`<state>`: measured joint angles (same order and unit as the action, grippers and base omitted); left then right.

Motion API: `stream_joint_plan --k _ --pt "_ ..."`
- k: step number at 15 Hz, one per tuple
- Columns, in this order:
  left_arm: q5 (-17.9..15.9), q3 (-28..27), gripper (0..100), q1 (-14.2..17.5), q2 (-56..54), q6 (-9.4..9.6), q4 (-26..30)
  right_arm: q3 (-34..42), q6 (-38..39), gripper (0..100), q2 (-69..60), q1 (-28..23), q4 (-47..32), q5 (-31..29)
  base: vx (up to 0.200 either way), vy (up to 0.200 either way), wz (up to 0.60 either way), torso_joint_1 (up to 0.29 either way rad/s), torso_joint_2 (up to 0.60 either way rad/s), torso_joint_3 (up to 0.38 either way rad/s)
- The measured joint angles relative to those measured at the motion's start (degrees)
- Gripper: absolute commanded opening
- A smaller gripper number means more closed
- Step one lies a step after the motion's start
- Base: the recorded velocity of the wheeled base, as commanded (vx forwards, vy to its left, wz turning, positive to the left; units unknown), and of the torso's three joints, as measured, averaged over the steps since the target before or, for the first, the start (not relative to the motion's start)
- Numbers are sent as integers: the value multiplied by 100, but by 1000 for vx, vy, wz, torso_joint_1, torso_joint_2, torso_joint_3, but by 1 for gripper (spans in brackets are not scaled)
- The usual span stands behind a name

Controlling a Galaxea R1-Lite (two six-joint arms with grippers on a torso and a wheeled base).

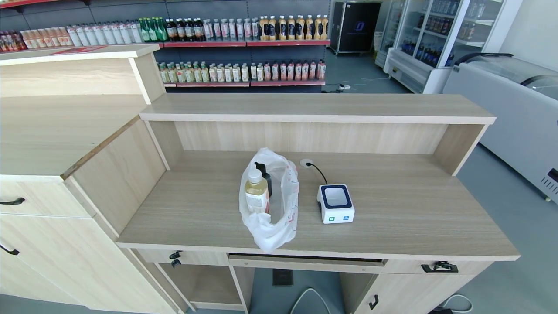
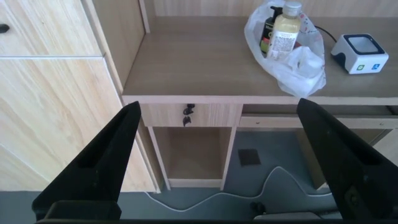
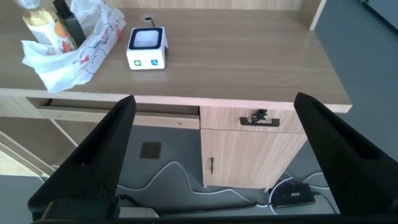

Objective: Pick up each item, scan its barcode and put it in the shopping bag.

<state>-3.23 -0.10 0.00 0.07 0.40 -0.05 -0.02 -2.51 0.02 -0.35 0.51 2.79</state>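
With the pale bottle [image 1: 256, 192] and dark bottle [image 1: 264, 174] standing in the shopping bag [image 1: 279, 220] on the tabletop [image 1: 414, 209], just beside the scanner [image 1: 335, 203], I'd judge nothing's left to scan, so the left claw [image 2: 219, 106] and right claw [image 3: 214, 98], both wide open and empty, are best held clear of the bag.

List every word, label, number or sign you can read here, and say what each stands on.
No text reads clearly enough to quote.
pale bottle: label print too small.
dark bottle: nothing legible.
shopping bag: red print, crumpled, unreadable.
scanner: one green and one blue square sign on its front, no words legible.
shelf bottles: labels too small.
black case: blue emblem, blurred.
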Motion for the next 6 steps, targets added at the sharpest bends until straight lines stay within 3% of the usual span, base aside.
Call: stream_joint_plan --k 6 --pt "0 0 100 0 0 0 0 2 0 100 -13 5 0 -1 0 0 0 0 0 0"
